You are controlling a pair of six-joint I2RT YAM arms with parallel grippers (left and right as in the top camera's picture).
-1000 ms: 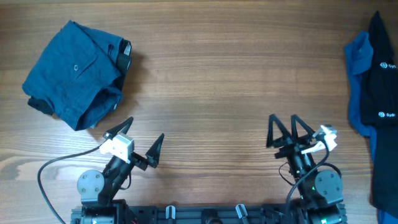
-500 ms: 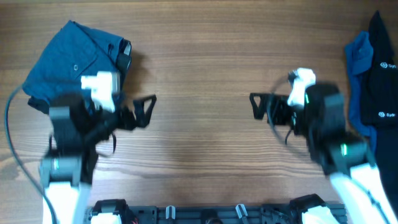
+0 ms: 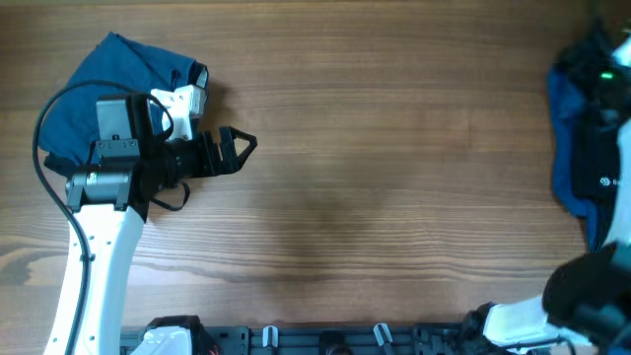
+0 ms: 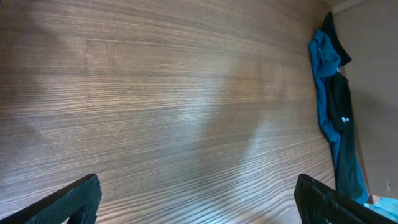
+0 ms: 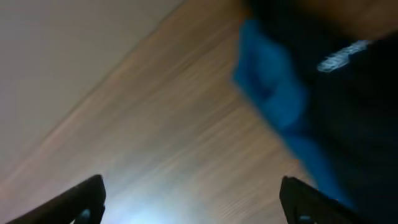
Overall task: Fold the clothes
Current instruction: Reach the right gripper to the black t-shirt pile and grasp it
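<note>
Hovering left fingers (image 4: 78,198) wide, arm hiding part of dark blue garment (image 3: 84,89); right fingers (image 5: 84,198) wide, blurred, near black shirt (image 5: 354,112) and blue shirt (image 5: 273,87), both cropped.

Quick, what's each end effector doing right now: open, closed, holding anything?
Left end effector: open, holding nothing.
Right end effector: open, nothing between its fingers.
</note>
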